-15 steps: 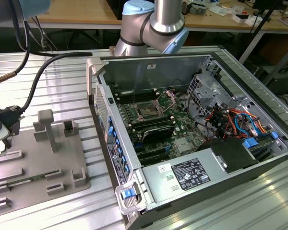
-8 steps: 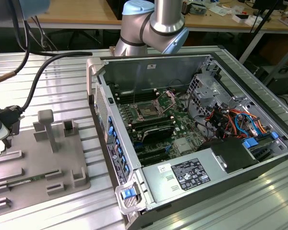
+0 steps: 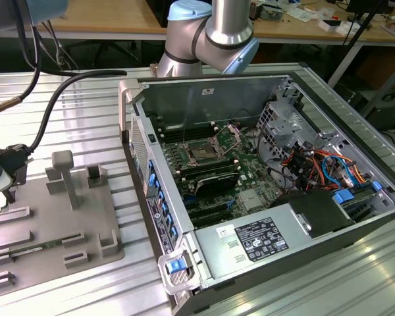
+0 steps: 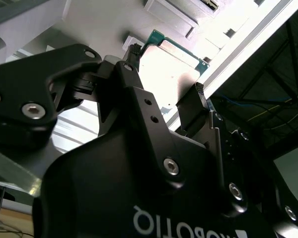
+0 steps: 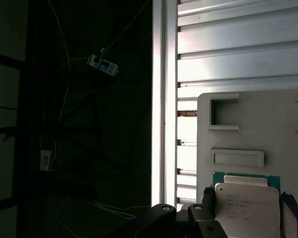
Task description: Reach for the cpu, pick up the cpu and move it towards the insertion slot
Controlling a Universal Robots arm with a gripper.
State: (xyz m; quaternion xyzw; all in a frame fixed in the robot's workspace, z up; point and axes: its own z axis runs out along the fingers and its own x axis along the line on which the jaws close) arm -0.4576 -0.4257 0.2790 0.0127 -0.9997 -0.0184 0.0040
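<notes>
An open computer case (image 3: 263,92) sits mid-scene in the exterior view, with a grey tray (image 3: 46,220) at about nine o'clock from it. Over that tray, the black gripper (image 4: 166,69) is clamped on two opposite edges of the silvery chip (image 4: 171,82) in the second wrist view. The socket (image 3: 203,153), deep inside the case, lies at about two o'clock from the tray, well apart from the chip.

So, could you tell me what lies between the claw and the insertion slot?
In the exterior view, from the claw to the insertion slot: the grey tray, a strip of ribbed table, then the case wall.
</notes>
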